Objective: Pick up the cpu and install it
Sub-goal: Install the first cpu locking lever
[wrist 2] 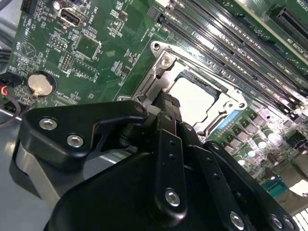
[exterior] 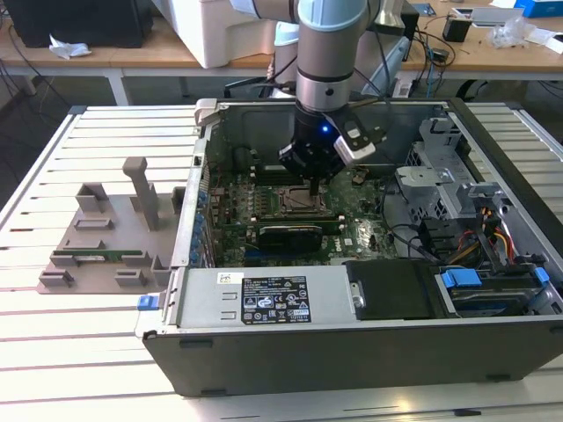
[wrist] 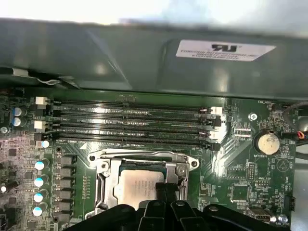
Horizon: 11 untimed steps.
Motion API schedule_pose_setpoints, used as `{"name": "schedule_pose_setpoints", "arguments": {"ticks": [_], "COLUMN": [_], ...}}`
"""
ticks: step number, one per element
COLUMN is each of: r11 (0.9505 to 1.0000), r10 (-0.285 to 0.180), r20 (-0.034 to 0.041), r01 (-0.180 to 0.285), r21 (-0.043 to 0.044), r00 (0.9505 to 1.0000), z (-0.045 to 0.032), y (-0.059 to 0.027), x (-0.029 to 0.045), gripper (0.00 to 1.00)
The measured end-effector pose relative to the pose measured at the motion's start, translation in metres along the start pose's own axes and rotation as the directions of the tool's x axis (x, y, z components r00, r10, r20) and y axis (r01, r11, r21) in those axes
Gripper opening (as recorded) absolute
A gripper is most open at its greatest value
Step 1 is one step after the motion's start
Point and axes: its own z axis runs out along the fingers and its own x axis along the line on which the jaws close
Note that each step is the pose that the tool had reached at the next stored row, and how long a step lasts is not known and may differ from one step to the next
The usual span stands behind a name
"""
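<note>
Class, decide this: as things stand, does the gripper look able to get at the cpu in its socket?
Probably yes. The gripper hangs just over the cpu, which lies in the socket frame with its top bare, and nothing sits between them.

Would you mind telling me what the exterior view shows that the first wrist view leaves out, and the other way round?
The exterior view alone shows the grey fixture tray on the slatted table, the open computer case as a whole, and the arm reaching down into it. The first wrist view alone shows up close the cpu lying in the socket frame, the memory slots and a coin battery. Both show the green motherboard and the claw just over the socket.
</note>
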Motion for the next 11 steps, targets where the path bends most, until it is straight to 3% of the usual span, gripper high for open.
{"name": "schedule_pose_setpoints", "arguments": {"ticks": [11], "r11": [1.0000], "r10": [0.000], "r20": [-0.0001], "r01": [0.000], "r21": [0.0012], "r00": [1.0000], "z": [-0.0234], "y": [-0.0001], "x": [-0.0003], "gripper": [0.11]}}
